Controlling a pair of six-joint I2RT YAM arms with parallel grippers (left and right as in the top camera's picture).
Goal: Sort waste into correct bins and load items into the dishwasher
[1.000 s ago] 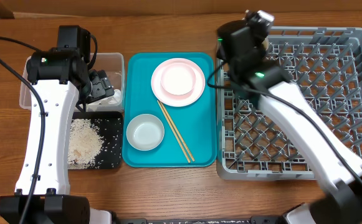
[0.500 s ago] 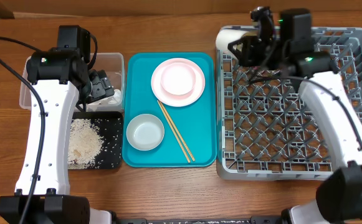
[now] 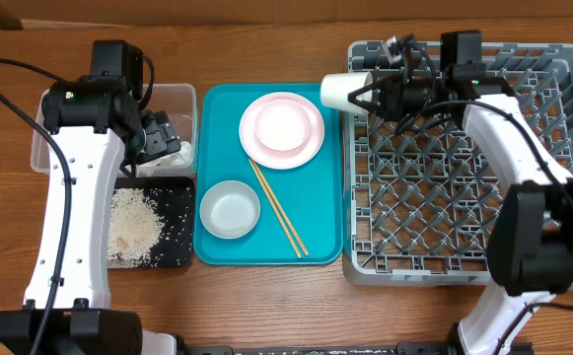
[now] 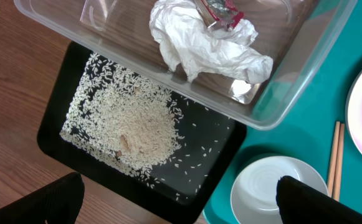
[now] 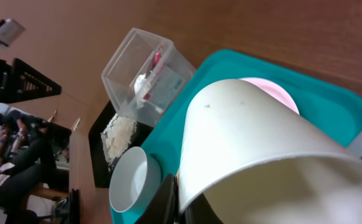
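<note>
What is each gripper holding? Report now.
Left gripper: open, holding nothing.
Right gripper: shut on the cup.

Wooden table [image 3: 266,39] carrying four things set close side by side: a clear tub [image 3: 173,96] and a black tray [image 3: 175,222] at left, a teal tray [image 3: 318,222] at centre, and a grey rack [image 3: 434,232] at right.

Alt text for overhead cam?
Right gripper holds a white cup on its side at the grey dish rack's top-left corner. The teal tray carries a pink plate with a pink bowl, a white bowl and chopsticks; the open left gripper is over the clear tub.
</note>
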